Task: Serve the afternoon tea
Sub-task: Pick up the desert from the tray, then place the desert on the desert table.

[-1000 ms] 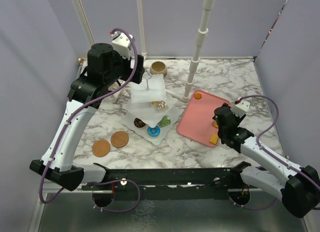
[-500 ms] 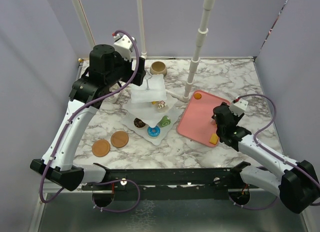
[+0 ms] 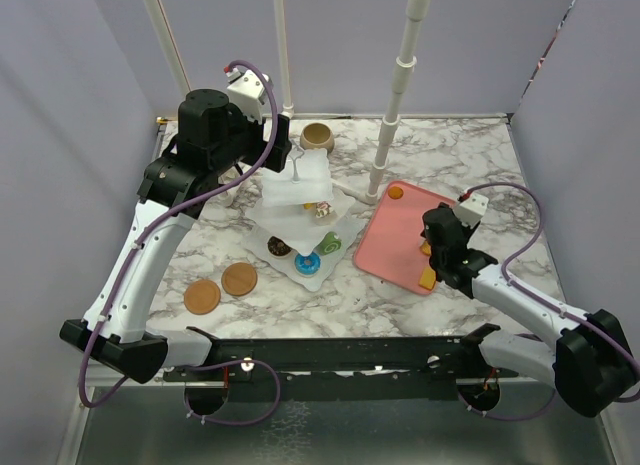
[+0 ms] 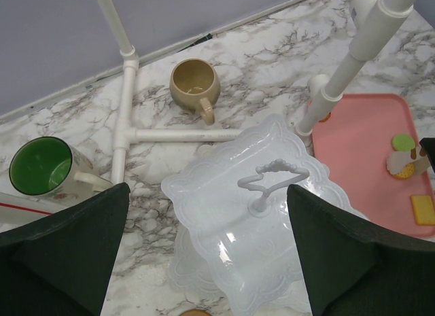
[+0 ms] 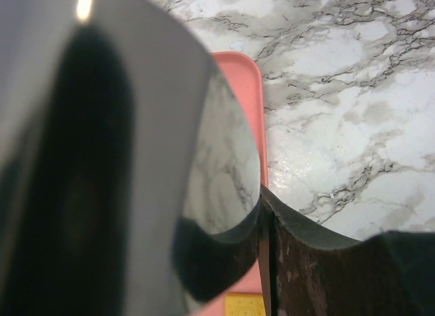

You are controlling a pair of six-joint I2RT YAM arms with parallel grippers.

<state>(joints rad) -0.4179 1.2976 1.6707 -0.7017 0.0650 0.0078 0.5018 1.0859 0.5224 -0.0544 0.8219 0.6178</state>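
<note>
Polished metal fills most of the right wrist view: the metal tongs [image 5: 122, 160] lie against a dark finger of the right gripper [image 3: 435, 247], which is judged to be clamped on them. The tong tips cannot be made out, so whether they hold a pastry cannot be told.

**Position.** The right gripper is low over the pink tray [image 3: 388, 240]. A yellow biscuit [image 3: 427, 279] lies on the tray just beside it, and an orange round piece [image 3: 397, 193] sits at the far corner. The left wrist view shows a green-topped pastry [image 4: 402, 156] on the same tray. The left gripper [image 4: 207, 189] hangs above the three-tier stand [image 3: 300, 190] with its jaws spread wide and nothing in them.

**Task items.**
- The bottom tier of the stand carries a blue donut [image 3: 308, 263] and a green roll [image 3: 330, 243].
- The top tier is bare.
- The green-lined mug [image 4: 41, 168] stands to the left of the stand, and the tan mug [image 4: 194, 83] stands at the far side of the table, behind the stand.

**Risks, as judged.**
- A small smooth pastry may squirt out of the tongs if the squeeze is uneven.
- The white post [image 3: 385, 155] stands between the tray and the stand, so a wide swing could strike it.
- The left arm occupies the space over the stand and could be hit as the right arm brings a pastry across.
- A knock to the light stand could spill the pastries already placed.
</note>
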